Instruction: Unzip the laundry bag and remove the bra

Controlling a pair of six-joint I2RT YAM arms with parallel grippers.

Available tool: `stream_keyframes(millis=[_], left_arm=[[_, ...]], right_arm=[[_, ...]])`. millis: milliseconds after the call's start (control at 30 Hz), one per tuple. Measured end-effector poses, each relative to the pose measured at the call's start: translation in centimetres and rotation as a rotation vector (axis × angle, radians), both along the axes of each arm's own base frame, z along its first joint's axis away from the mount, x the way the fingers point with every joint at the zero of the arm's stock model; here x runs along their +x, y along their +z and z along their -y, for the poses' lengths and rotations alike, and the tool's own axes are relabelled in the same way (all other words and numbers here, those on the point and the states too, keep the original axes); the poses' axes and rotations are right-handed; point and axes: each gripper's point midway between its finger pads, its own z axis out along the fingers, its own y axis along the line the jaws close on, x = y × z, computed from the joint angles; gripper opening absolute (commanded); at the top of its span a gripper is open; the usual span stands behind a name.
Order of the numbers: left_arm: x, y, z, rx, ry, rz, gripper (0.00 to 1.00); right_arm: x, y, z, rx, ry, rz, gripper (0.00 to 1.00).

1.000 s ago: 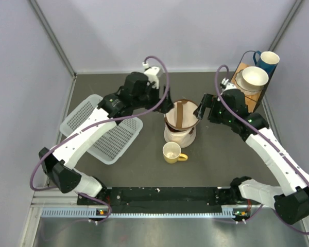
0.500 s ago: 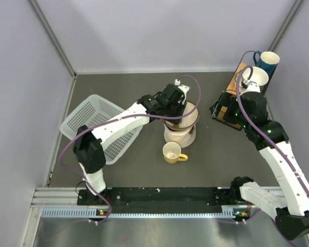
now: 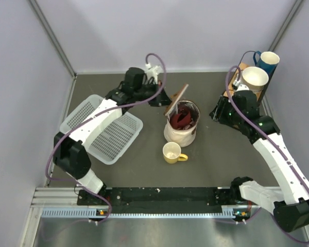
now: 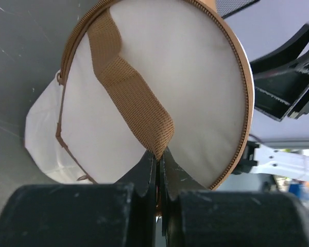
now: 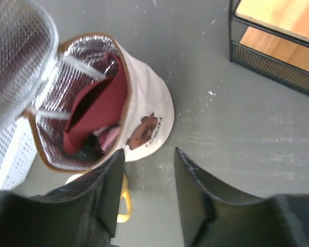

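Note:
The cream laundry bag [image 3: 181, 133] stands mid-table with its round lid [image 3: 176, 99] lifted up on edge. My left gripper [image 3: 162, 99] is shut on the brown strap [image 4: 129, 87] of that lid [image 4: 195, 77], the jaws [image 4: 158, 154] pinched flat on the webbing. Inside the open bag [image 5: 147, 110] lies the bra [image 5: 95, 110], dark maroon with some pink, against the silvery lining. The bra [image 3: 182, 117] also shows from above. My right gripper [image 5: 148, 154] hangs open to the right of the bag, empty, above bare table [image 3: 216, 112].
A white lattice basket [image 3: 100, 128] lies left of the bag. A yellow mug [image 3: 171, 152] stands just in front of it. A black-framed wooden rack [image 3: 245, 91] at the back right holds a white bowl [image 3: 255, 77] and a blue mug [image 3: 268, 60].
My left gripper closed on the lid's strap and pulled the lid up and back-left, baring the bra. The right gripper's jaws narrowed partway; it stays right of the bag.

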Motion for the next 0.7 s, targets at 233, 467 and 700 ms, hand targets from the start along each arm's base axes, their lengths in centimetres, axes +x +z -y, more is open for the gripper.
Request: stream_keyframes(millis=[233, 467, 700], left_arm=[[0.7, -3.9, -0.7, -0.275, -0.086, -0.301, 0.0], [-0.8, -1.5, 0.2, -0.424, -0.212, -0.364, 0.0], [-0.5, 0.6, -0.7, -0.534, -0.251, -0.362, 0.0]], right_arm=[[0.2, -1.6, -2.4, 0.012, 0.079, -0.062, 0.28], [1.2, -0.6, -8.1, 0.045, 0.22, -0.05, 0.26], [3.4, -1.1, -9.8, 0.06, 0.22, -0.05, 0.58]])
